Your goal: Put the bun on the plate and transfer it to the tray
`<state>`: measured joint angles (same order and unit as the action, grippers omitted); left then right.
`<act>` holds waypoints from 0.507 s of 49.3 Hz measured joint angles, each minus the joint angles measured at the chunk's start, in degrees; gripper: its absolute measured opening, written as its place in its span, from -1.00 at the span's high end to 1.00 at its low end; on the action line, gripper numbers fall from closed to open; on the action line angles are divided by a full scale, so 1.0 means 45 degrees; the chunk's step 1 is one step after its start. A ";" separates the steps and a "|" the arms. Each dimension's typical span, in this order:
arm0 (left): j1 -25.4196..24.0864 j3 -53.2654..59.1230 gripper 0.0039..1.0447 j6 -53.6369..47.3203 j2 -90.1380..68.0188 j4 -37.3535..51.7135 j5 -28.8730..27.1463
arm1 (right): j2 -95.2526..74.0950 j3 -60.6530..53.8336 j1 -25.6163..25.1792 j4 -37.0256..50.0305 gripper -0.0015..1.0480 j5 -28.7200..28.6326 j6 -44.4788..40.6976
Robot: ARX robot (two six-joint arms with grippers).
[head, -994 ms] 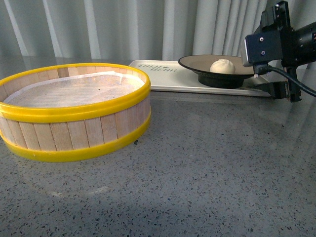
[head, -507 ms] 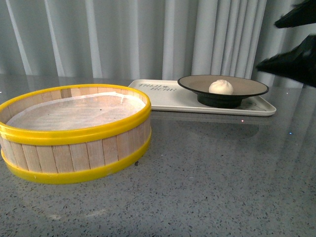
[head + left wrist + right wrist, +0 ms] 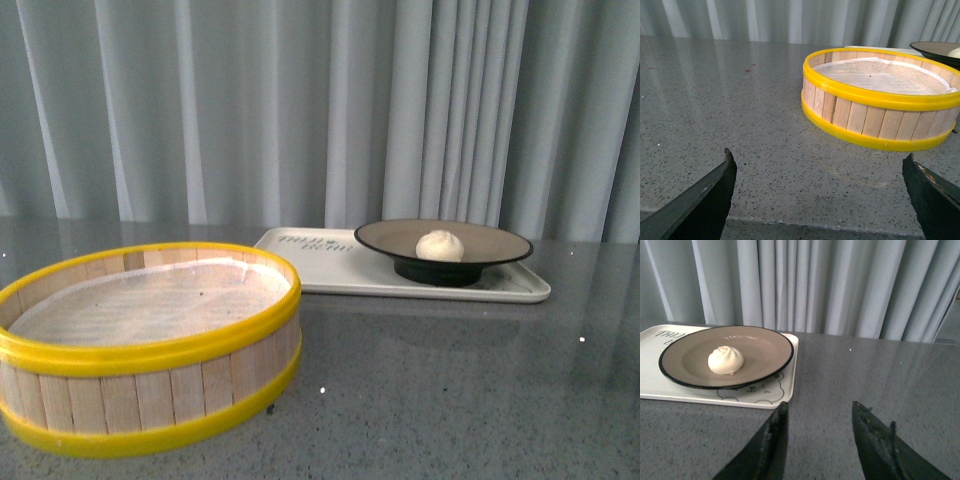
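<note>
The off-white bun (image 3: 439, 245) sits in the black-rimmed plate (image 3: 385, 238), and the plate stands on the cream tray (image 3: 310, 265) at the back right of the table. The right wrist view shows the same bun (image 3: 725, 360) on the plate (image 3: 765, 347) on the tray (image 3: 660, 387). My right gripper (image 3: 820, 412) is open and empty over bare table, a short way off the tray's corner. My left gripper (image 3: 817, 160) is wide open and empty above the table's near edge, apart from the steamer basket. Neither arm shows in the front view.
A yellow-rimmed wooden steamer basket (image 3: 150, 390) lined with white paper stands at the front left, also seen as the basket (image 3: 880, 120) in the left wrist view. Grey speckled tabletop (image 3: 450, 390) lies between basket and tray. Grey curtains hang behind.
The right arm, which stood by the plate at the right a second ago, has pulled back out of the front view. The front view itself has shifted, showing more curtain.
</note>
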<state>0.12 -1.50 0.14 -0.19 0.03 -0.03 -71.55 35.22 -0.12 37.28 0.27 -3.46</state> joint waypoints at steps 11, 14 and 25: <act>0.0000 0.0000 -0.88 0.0000 0.0000 0.0000 -0.0010 | 0.1341 -0.2501 0.0039 0.0811 0.91 -0.0087 0.0529; 0.0000 0.0000 -0.88 0.0000 0.0000 0.0000 -0.0005 | 0.1885 -0.3235 0.0039 0.0991 0.97 -0.0073 0.0554; 0.0000 0.0000 -0.88 0.0000 0.0000 0.0000 0.0000 | 0.3415 -0.4872 0.0024 0.1107 0.97 -0.0083 0.0602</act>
<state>0.12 -1.50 0.14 -0.19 0.03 -0.03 -56.18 13.30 -0.01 42.26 -0.10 -0.75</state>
